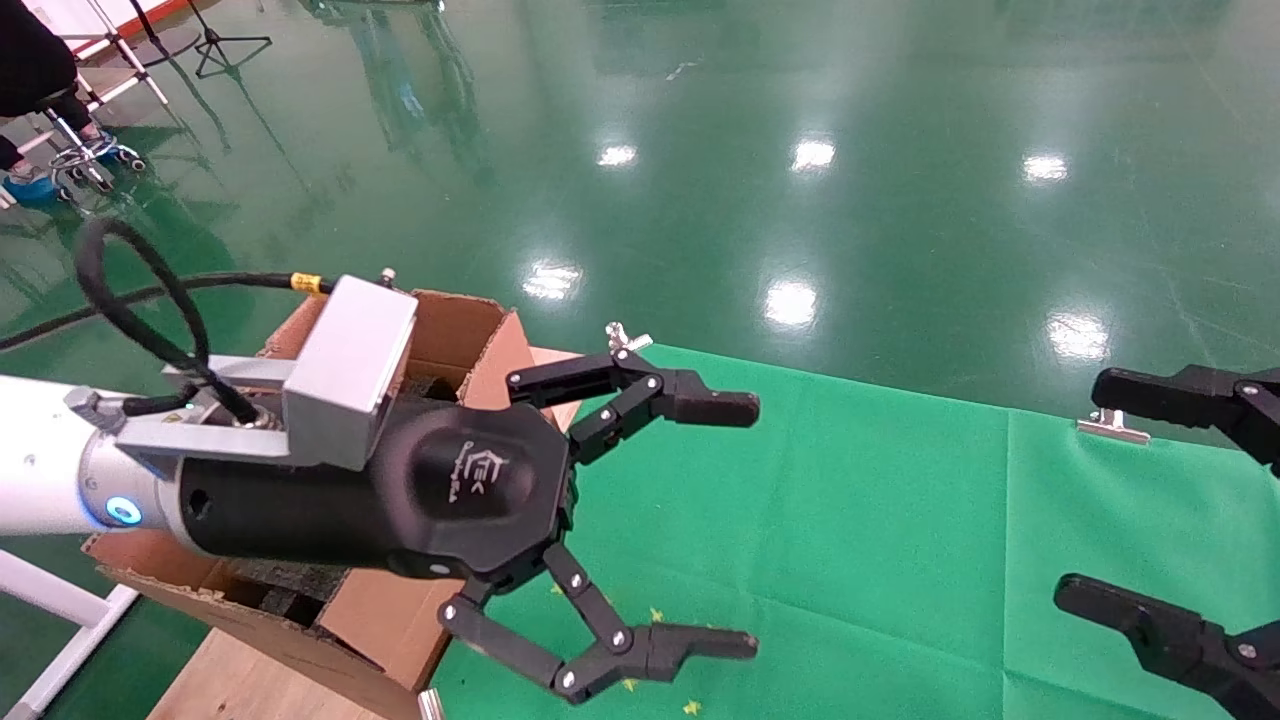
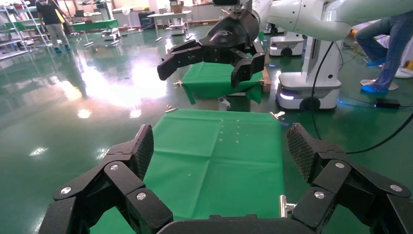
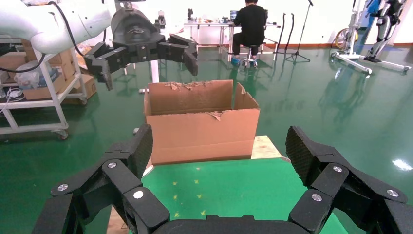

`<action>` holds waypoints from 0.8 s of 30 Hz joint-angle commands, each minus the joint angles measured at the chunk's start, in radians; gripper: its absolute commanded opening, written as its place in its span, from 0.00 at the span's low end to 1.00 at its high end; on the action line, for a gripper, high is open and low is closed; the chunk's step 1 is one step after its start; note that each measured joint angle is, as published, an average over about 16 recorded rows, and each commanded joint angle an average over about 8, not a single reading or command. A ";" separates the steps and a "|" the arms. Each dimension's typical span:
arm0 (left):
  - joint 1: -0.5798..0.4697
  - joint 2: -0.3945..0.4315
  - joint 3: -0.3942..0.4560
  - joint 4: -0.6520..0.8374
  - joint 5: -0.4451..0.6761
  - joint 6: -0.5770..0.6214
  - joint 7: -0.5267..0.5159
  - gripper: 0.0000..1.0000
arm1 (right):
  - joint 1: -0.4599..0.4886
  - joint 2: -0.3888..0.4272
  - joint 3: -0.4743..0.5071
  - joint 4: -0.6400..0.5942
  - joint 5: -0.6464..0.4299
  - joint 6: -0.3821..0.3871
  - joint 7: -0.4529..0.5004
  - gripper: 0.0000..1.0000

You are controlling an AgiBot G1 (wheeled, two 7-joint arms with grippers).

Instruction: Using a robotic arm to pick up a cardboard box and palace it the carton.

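The cardboard box is in view in the head and right wrist frames. The carton (image 1: 455, 330) stands at the left end of the table with ragged flaps and dark foam inside; the right wrist view shows its long side (image 3: 199, 129). My left gripper (image 1: 745, 525), on the white-and-silver robotic arm (image 1: 40, 470), hangs open and empty above the green cloth (image 1: 860, 520), just right of the carton. The right wrist view shows the left gripper (image 3: 146, 53) above the carton. My right gripper (image 1: 1090, 490) is open and empty at the right edge. Each wrist view shows its own gripper, left (image 2: 219, 146) and right (image 3: 219, 146), with cloth between the pads, and the carton too in the right one.
Metal clips (image 1: 1112, 428) pin the cloth to the wooden tabletop (image 1: 250, 680). Glossy green floor surrounds the table. A seated person (image 3: 248, 24) and stands are behind the carton. Another white robot base (image 2: 304, 92) and a second green table (image 2: 214, 80) lie beyond the far end.
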 commanded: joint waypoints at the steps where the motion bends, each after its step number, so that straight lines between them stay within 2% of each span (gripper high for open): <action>1: 0.011 0.000 -0.002 -0.018 -0.010 -0.001 0.004 1.00 | 0.000 0.000 0.000 0.000 0.000 0.000 0.000 1.00; 24: -0.012 0.000 0.001 0.023 0.011 -0.001 -0.004 1.00 | 0.000 0.000 0.000 0.000 0.000 0.000 0.000 1.00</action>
